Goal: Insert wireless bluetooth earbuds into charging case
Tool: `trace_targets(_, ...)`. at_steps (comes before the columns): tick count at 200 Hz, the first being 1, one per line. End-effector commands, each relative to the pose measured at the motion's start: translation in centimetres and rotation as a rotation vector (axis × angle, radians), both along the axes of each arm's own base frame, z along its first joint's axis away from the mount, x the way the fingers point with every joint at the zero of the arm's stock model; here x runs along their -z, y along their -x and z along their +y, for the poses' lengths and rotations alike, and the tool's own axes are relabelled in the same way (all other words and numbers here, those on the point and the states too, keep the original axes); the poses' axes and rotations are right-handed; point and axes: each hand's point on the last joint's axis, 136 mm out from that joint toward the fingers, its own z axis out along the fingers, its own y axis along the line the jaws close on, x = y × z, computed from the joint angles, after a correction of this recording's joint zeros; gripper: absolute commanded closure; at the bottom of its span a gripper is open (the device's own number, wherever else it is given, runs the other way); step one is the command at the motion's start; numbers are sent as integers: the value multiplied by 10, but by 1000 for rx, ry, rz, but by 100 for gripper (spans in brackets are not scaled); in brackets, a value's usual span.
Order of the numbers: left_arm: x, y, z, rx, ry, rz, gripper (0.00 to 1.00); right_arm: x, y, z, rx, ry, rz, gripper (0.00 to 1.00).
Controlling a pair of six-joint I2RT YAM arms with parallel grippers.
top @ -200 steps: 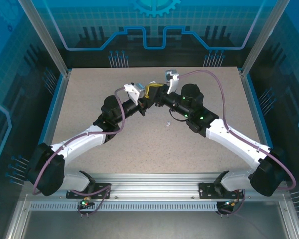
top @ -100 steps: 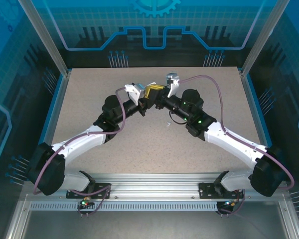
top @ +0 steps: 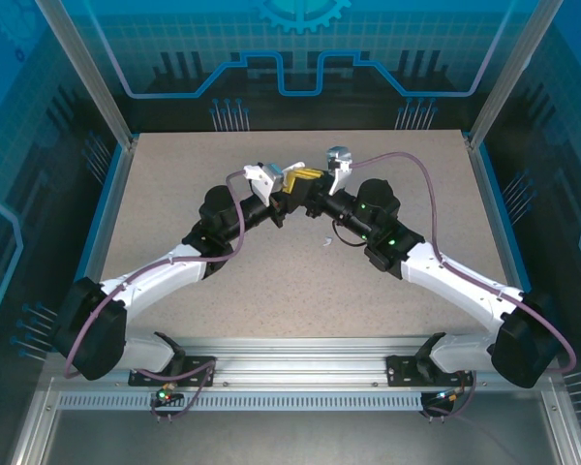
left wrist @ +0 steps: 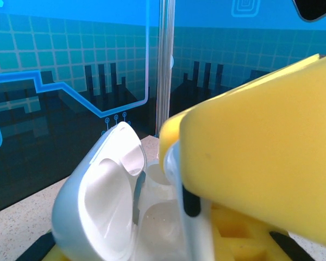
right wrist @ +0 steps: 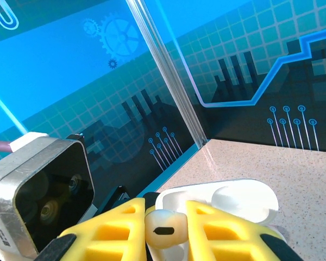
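The white charging case (left wrist: 98, 206) stands with its lid open, and my left gripper (top: 283, 197) is shut on its base. Two empty wells (left wrist: 163, 215) face up. My right gripper (right wrist: 164, 217) is shut on a glossy white earbud (right wrist: 164, 231) with a black slot. It holds the earbud right over the case (right wrist: 228, 198), with the stem (left wrist: 191, 217) at the rim of the wells. In the top view the two grippers meet at mid-table, the right gripper (top: 306, 184) against the left. A second tiny white earbud (top: 325, 241) lies on the table below them.
Speckled tabletop (top: 387, 291) inside blue-printed transparent walls, with an aluminium post (left wrist: 165, 65) far behind the case. The left wrist camera (right wrist: 43, 198) sits just left of my right fingers (right wrist: 223, 231). The right finger (left wrist: 261, 163) looms large in the left wrist view.
My right gripper has held nearly still with the earbud. The left arm has held still with the case.
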Motion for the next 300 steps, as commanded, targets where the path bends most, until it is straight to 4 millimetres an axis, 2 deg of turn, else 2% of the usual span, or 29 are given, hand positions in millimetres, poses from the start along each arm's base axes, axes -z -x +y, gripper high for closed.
trace_targets(1, -61, 11, 4, 18, 112, -142, 100, 38, 4, 10, -33, 92, 74, 80)
trace_targets(89, -60, 20, 0, 55, 111, -141, 100, 38, -17, 11, 40, 91, 52, 81)
trace_targets(121, -61, 22, 1, 51, 114, -142, 100, 44, -14, 12, 26, 124, 42, 81)
trace_targets(178, -69, 28, 4, 57, 119, -162, 100, 51, 1, 10, -25, 235, -24, 81)
trace_targets(214, -70, 30, 4, 58, 118, -164, 100, 54, 1, 8, -18, 244, -8, 81)
trace_targets(238, -69, 29, 5, 56, 117, -160, 100, 54, 0, 9, -19, 234, 19, 77)
trace_targets(263, -66, 30, 3, 61, 114, -151, 100, 51, -5, 10, -8, 210, 60, 66)
trace_targets(300, -61, 29, 3, 60, 107, -142, 100, 48, -10, 10, 7, 187, 126, 61)
